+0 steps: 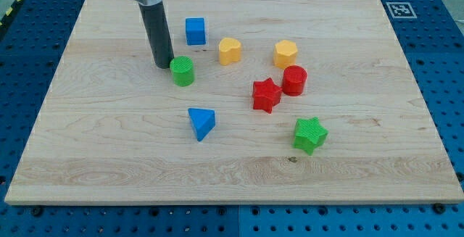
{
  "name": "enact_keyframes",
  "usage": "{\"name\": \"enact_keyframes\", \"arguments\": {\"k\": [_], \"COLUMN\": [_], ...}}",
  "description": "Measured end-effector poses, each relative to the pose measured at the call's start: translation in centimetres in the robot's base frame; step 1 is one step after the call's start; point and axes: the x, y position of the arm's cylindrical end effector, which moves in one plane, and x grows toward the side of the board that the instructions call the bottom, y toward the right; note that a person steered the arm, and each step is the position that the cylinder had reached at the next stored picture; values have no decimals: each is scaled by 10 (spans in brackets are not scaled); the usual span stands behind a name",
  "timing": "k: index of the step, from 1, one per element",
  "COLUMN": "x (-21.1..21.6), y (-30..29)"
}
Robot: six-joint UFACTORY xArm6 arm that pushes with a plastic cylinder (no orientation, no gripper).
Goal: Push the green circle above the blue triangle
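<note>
The green circle [183, 71] stands on the wooden board, left of centre. The blue triangle [201, 123] lies below it and slightly to the view's right, about a block's width apart. My tip [164, 64] rests on the board just left of the green circle, touching or almost touching its upper left side. The dark rod rises from there to the view's top.
A blue cube [195, 31] sits above the green circle. A yellow heart [229, 51] and a yellow hexagon [286, 53] lie to the right. A red cylinder [294, 80], a red star [266, 95] and a green star [310, 135] lie further right. The board's edge [43, 99] runs along the left.
</note>
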Motion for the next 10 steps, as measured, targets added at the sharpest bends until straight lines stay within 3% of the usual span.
{"name": "enact_keyframes", "arguments": {"k": [10], "x": [20], "y": [36]}}
